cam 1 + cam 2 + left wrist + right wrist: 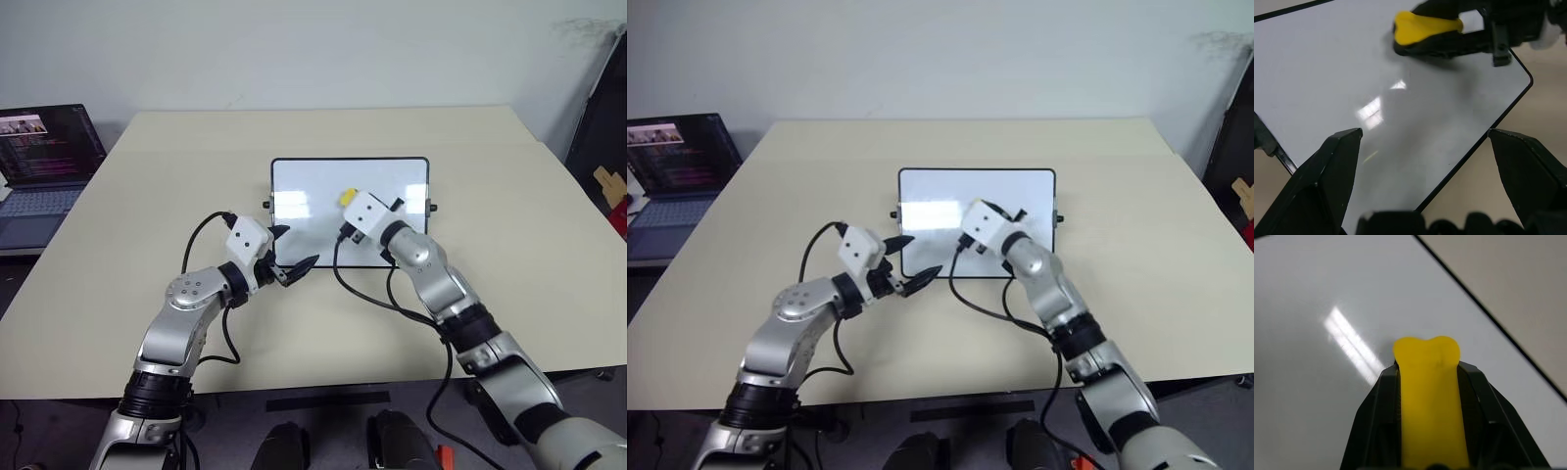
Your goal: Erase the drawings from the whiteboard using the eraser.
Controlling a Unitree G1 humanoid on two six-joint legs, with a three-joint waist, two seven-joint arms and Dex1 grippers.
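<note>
The whiteboard (313, 211) lies flat on the beige table, with a black frame and small knobs on its short sides. My right gripper (349, 202) is shut on the yellow eraser (347, 197) and holds it over the board's middle right. In the right wrist view the eraser (1428, 382) sits squeezed between the two black fingers, its tip at the glossy white surface. My left gripper (297, 247) stands open at the board's near left corner, with nothing between its fingers (1334, 161). The drawings are out of view; the visible board surface looks blank.
An open laptop (44, 157) sits at the table's far left edge. Dark equipment and cardboard (602, 147) stand beyond the table's right side. Black cables hang from both wrists over the table's near part (294, 333).
</note>
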